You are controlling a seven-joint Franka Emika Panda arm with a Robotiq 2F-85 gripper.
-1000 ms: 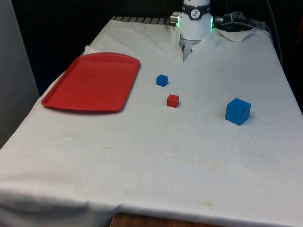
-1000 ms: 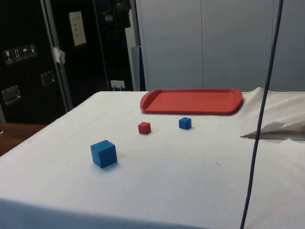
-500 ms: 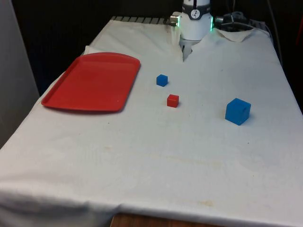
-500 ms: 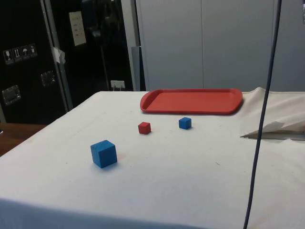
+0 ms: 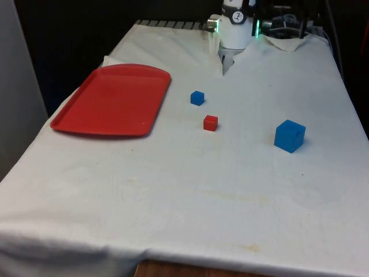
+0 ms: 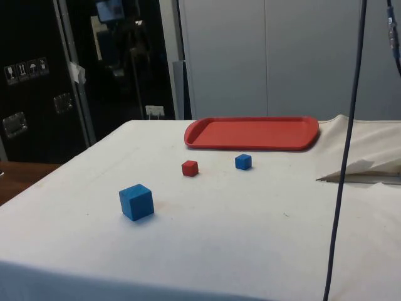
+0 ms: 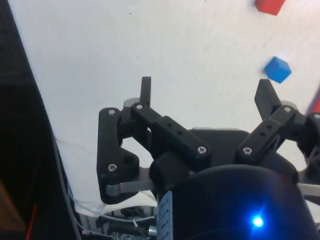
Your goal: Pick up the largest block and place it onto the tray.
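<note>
The largest block, a blue cube (image 5: 289, 135) (image 6: 136, 202), rests alone on the white cloth toward the front view's right. A flat red tray (image 5: 112, 101) (image 6: 250, 133) lies at the front view's left with nothing on it. Between them sit a small blue block (image 5: 197, 97) (image 6: 243, 162) (image 7: 277, 69) and a small red block (image 5: 210, 122) (image 6: 190, 167) (image 7: 270, 5). In the wrist view my gripper (image 7: 205, 95) hangs open high above the cloth, its fingers (image 7: 145, 92) wide apart and holding nothing. The two small blocks lie beyond its fingertips.
The robot's white base (image 5: 233, 34) stands at the table's far end, where the cloth is bunched into a fold (image 6: 360, 170). A dark cable (image 6: 341, 175) hangs down across the side view. Open cloth surrounds the large block.
A dark part of the arm has come into the top of the front view beside the base, and the cable in the side view has shifted slightly. Blocks and tray have not moved.
</note>
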